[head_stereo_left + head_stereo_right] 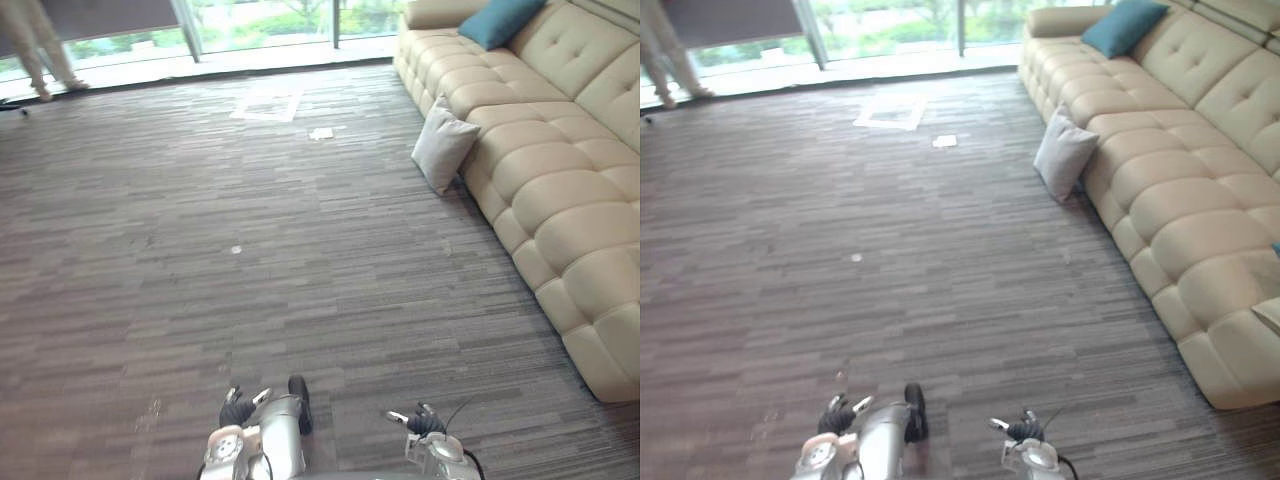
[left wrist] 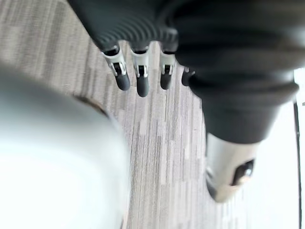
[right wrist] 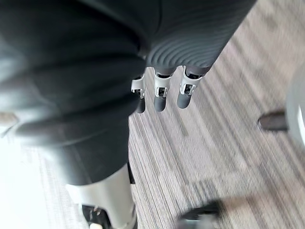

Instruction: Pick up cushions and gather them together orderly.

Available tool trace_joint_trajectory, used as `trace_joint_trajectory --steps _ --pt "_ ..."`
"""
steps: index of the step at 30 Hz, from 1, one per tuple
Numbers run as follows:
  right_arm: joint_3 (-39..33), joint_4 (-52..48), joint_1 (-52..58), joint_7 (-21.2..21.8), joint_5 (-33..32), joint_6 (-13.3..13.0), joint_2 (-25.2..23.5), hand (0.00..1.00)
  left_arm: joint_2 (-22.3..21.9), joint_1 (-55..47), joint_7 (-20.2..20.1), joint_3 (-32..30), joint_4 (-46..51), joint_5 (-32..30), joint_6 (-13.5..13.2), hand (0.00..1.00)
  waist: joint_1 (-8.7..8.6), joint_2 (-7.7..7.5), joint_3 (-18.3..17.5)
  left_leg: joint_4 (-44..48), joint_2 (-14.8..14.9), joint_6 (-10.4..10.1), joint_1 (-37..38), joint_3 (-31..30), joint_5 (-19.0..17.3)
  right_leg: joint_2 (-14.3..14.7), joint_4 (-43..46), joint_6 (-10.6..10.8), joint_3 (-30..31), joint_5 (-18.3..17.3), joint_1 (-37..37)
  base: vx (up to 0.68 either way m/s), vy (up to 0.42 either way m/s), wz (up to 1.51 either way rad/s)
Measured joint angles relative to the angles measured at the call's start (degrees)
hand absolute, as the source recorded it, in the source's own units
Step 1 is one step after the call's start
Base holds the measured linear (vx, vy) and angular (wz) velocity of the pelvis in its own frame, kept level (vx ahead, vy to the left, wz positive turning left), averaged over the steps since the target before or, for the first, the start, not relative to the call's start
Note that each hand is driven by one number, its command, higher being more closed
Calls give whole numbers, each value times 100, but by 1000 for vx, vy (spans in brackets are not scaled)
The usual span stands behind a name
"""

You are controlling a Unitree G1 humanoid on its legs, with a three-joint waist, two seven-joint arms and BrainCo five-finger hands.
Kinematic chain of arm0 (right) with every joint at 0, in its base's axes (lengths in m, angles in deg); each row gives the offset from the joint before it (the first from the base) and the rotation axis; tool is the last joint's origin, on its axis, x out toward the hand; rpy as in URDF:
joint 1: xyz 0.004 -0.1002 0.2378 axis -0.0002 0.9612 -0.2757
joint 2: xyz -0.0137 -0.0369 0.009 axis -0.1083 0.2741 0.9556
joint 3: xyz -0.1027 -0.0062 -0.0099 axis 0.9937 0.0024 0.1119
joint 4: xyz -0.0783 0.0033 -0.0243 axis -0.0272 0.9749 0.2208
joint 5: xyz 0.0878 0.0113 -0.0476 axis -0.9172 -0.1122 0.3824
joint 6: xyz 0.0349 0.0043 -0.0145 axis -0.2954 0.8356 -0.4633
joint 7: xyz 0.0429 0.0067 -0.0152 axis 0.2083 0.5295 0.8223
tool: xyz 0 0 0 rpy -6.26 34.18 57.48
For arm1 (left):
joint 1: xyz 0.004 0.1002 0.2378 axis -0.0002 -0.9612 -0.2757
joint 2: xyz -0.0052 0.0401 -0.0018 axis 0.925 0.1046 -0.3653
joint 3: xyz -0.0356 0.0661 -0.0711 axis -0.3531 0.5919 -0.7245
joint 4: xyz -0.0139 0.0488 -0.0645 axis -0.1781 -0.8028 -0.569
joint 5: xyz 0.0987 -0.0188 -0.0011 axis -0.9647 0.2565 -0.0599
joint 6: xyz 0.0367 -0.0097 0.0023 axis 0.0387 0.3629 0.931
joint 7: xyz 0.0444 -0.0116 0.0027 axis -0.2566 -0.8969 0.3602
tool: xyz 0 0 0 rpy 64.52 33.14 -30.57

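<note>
Left hand (image 1: 237, 410) and right hand (image 1: 425, 420) hang, fingers (image 2: 142, 87) released; grey cushion (image 1: 443, 145) leans against sofa (image 1: 560, 190)

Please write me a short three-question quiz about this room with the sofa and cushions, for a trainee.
1. True or false: the light grey square fabric cushion lies on the seat of the beige tufted leather sofa.
2. Where is the teal fabric cushion? A) under the sofa; B) on the sofa's far end; C) by the window.
3. Fill in: the left hand and the right hand each hold ____.
Key: 1 false, it leans against the sofa's front, on the grey striped carpet. 2 B. 3 nothing.
</note>
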Motion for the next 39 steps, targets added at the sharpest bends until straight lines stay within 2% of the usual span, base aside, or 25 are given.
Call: trace_joint_trajectory --steps 1,4,6,7,9,11,12,14,15,16,17,19,20,21,22,23,24,26,29,32,34,36,37,38,39 --pt "43 0 54 -3 2 -13 -44 0 75 0 -7 10 -42 -18 2 0 -1 -157 -103 180 -81 337 43 132 -179 -162 602 317 192 231 -252 852 463 -26" --pt "-105 -4 81 -16 12 -44 -35 0 338 125 54 169 -318 -22 67 0 -62 -433 -10 -2 -588 373 1076 292 -922 -492 4175 1317 599 1531 -1570 707 382 -6" --pt "-114 -125 99 8 17 -87 -22 0 348 141 70 175 -460 -30 147 0 -142 -404 38 -274 -697 359 1747 290 -1115 -502 5107 1194 411 1492 -1965 530 220 -1" --pt "-114 -301 149 26 26 -131 -14 0 339 119 75 243 -544 -39 167 0 -229 -316 8 -688 -745 367 2347 285 -1223 -472 5388 895 -22 1266 -2402 775 245 1" --pt "-139 -516 209 45 31 -185 -1 0 299 114 67 283 -609 -49 168 0 -282 -234 -25 -1108 -761 290 2883 267 -1323 -421 5147 725 -543 1008 -3087 605 158 6" --pt "-254 -616 189 63 29 -209 123 0 286 226 46 343 -807 -82 178 0 -365 -179 25 -1606 -769 296 3587 136 -1320 -201 3513 541 -1209 771 -3772 549 57 38" --pt "-266 -614 189 64 30 -208 149 0 275 231 45 356 -823 -85 179 0 -387 -166 33 -1698 -768 276 3703 95 -1331 -159 3187 497 -1271 821 -3802 657 9 67" --pt "-360 -608 225 53 31 -131 196 0 206 186 15 407 -816 -141 184 0 -518 -132 55 -2126 -795 13 4355 -150 -1507 60 1303 260 -1491 1549 -3913 856 -67 79" --pt "-361 -608 250 53 27 -120 202 0 206 146 9 408 -813 -142 181 0 -523 -138 53 -2165 -810 -20 4464 -192 -1544 70 1158 197 -1495 1642 -3926 760 -101 63" --pt "-365 -640 310 55 -6 -128 196 0 212 130 -1 406 -791 -143 179 0 -549 -170 50 -2164 -850 -104 4683 -332 -1620 81 1152 -179 -1398 2067 -3941 800 -166 49" --pt "-322 -680 296 83 30 -135 320 0 74 87 -14 404 -824 -155 190 0 -598 61 -72 -1902 -634 -123 4813 -533 -1623 92 1886 -358 -1439 2012 -4032 642 -140 42" --pt "-323 -711 281 108 61 -131 431 0 -70 79 -17 405 -832 -235 193 0 -588 267 -108 -1128 -417 -126 4567 -674 -1620 190 2193 -357 -1549 1562 -3983 689 -198 18" --pt "-352 -743 281 107 70 -130 475 0 -154 79 -18 382 -822 -255 194 0 -589 390 -107 -322 -271 -271 4260 -761 -1525 275 2279 -378 -1584 1331 -3907 890 -272 0" --pt "-331 -749 238 100 71 -113 533 0 -171 140 -27 281 -791 -255 232 0 -595 531 -42 1142 -57 -569 3652 -943 -929 469 2178 -415 -1557 1125 -3629 837 -211 -24" --pt "-298 -690 179 94 69 -83 569 0 -187 123 -27 179 -773 -251 243 0 -564 556 24 2203 158 -731 3191 -961 -763 629 1972 -475 -1462 1050 -3329 673 -135 -44" --pt "-292 -648 145 79 29 -69 547 0 -176 129 -21 98 -723 -252 242 0 -561 605 66 3079 406 -681 2800 -791 -841 777 1707 -511 -1394 1007 -2902 779 -140 -62" --pt "-183 -626 156 64 -13 -55 460 0 -77 114 -16 97 -567 -248 233 0 -532 388 208 3705 607 -398 2275 -528 -1054 883 1153 -546 -1194 957 -2055 626 -125 -52" --pt "-192 -583 186 60 -100 -57 332 0 7 75 -13 111 -465 -227 216 0 -509 249 158 3437 664 -296 1874 -272 -1242 878 772 -535 -1023 964 -1628 535 -90 -55" --pt "-52 -576 167 16 -181 -47 189 0 10 16 1 81 -288 -121 116 0 -289 170 129 1703 415 -24 708 -286 -1355 790 181 -385 -417 865 -922 507 46 -83" --pt "-15 -427 116 -35 -176 -43 164 0 -80 -32 33 -112 -180 6 12 0 -194 143 147 -373 22 -297 431 -687 -810 526 199 -95 149 384 -597 488 238 -94" --pt "20 -423 144 -38 -156 -22 127 0 -82 -94 42 -141 -104 86 -3 0 -167 93 93 -302 90 -269 397 -732 -455 409 291 -27 526 -15 -384 570 432 -117" --pt "54 -388 321 -43 -155 -6 18 0 45 -140 37 -144 -67 94 4 0 -95 -210 -190 53 -51 -243 447 -412 -422 116 616 26 959 -130 -453 592 425 -137" --pt "236 -343 319 -13 -146 5 -83 0 96 -123 52 -254 -105 94 26 0 -18 -362 -233 85 -69 -51 649 -118 -494 -21 1586 286 1096 18 -904 580 426 -123" --pt "292 -371 321 4 -117 -4 -76 0 171 -86 70 -276 -212 87 52 0 -36 -423 -217 40 -107 28 915 140 -679 -124 2728 716 1088 426 -1466 580 426 -115" --pt "260 -399 324 0 -113 -9 -72 0 210 -48 83 -275 -296 87 78 0 -71 -430 -179 9 -154 60 1096 206 -796 -184 3330 897 1021 749 -1739 640 492 -74"
